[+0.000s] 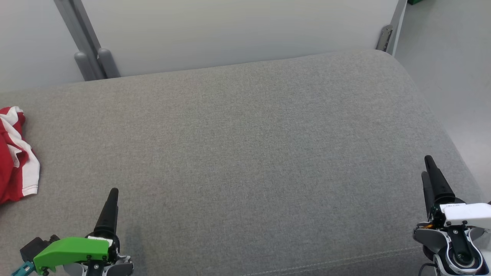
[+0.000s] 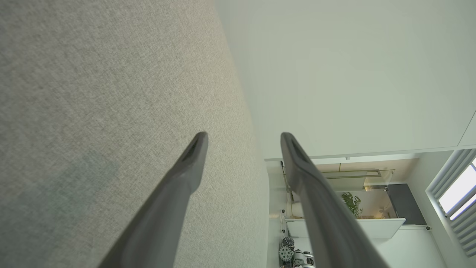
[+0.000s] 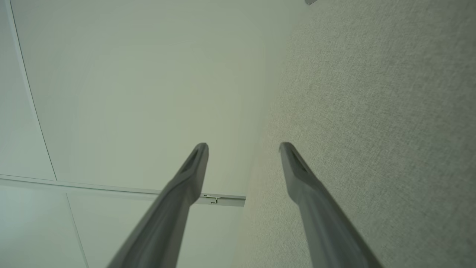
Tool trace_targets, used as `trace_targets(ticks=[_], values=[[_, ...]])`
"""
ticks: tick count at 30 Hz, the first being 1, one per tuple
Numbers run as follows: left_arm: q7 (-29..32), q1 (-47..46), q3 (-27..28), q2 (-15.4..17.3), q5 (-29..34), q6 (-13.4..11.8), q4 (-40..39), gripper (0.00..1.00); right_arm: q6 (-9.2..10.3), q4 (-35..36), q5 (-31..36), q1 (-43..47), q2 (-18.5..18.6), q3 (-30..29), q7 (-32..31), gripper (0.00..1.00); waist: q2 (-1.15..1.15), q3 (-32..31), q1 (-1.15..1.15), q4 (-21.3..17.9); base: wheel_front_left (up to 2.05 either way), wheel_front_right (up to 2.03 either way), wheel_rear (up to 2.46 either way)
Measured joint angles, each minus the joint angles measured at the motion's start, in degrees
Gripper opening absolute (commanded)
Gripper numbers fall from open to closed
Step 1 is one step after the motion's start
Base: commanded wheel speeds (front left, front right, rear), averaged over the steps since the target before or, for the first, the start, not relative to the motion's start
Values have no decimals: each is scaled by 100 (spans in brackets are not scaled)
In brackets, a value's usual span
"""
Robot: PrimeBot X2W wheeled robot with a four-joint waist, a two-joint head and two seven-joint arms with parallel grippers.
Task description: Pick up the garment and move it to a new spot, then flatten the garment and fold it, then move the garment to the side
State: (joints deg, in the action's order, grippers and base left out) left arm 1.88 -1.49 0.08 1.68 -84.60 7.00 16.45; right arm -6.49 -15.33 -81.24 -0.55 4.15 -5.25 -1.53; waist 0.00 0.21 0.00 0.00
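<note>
The left gripper [image 2: 243, 138] has its jaws spread wide and empty over the near left of the grey upholstered cushion [image 1: 245, 153]. The right gripper [image 3: 243, 147] is over the near right, jaws equally wide, gripping nothing. The garment [image 1: 13, 161], red with white striped trim, lies crumpled at the cushion's left edge, apart from both.

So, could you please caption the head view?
Left gripper and right gripper open over grey cushion; red garment bunched far left.
</note>
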Motion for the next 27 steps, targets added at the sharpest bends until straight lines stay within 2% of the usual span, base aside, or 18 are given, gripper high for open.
trace_targets(ticks=[4, 8, 11, 27], values=[[-53, 0, -54, 51, 193, -2, -13, 100, 5, 55, 348, 3, 101, 76, 52, 100, 0, 1, 0, -3, 0, 0, 0], [-153, 0, -127, 124, 561, -56, -38, 100, 105, 215, 894, 3, 198, 98, 109, 100, 0, 3, 0, -9, 0, 0, 0], [-222, -2, -138, 127, 946, -105, -123, 100, 207, 334, 1428, 3, 244, 212, 209, 100, 0, 5, 0, -11, 0, 0, 0], [-550, -3, -547, 336, 2915, -334, -411, 100, 517, 438, 3192, 21, 495, 775, 519, 100, 0, 4, 0, -10, 0, 0, 0]])
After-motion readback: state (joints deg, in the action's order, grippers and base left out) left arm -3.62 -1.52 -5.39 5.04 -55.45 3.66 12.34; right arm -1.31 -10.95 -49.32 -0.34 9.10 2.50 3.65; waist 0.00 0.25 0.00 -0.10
